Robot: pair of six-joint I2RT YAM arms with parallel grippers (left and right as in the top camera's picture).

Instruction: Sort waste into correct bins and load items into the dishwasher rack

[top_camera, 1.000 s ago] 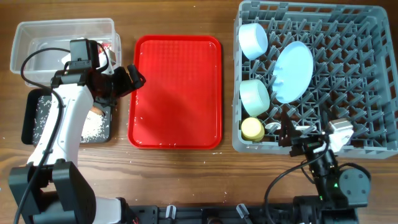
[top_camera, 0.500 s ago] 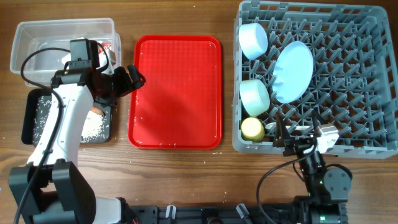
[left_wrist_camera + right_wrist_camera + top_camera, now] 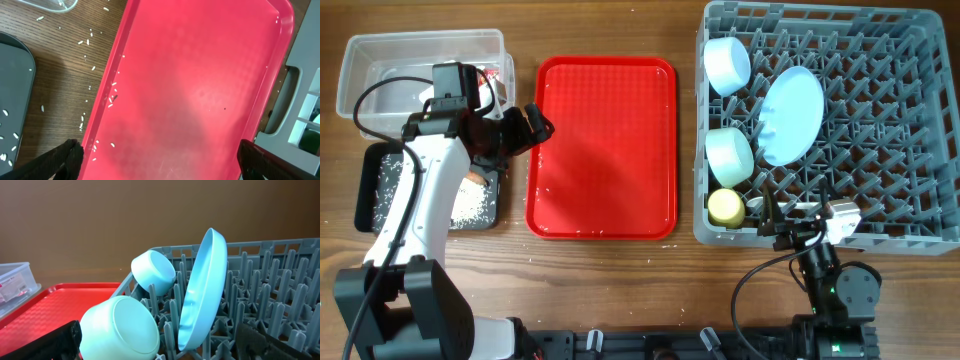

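Gaping empty, left tool [image 3: 160,154] hangs over red tray [image 3: 200,75]; right tool [image 3: 157,340] likewise faces dishwasher rack [image 3: 282,297].

**Overhead view:** looks straight down from well above and takes in the whole table [image 3: 620,260], from the clear tub [image 3: 420,40] and black tray [image 3: 366,190] at left to the dishwasher rack [image 3: 880,120] at right.

**Left wrist view:** close and tilted down onto the red tray [image 3: 200,90], with the black tray's corner at its left edge.

**Right wrist view:** low at the rack's near edge, facing level toward the far side past the upright plate [image 3: 202,295].

All three views share the red tray.
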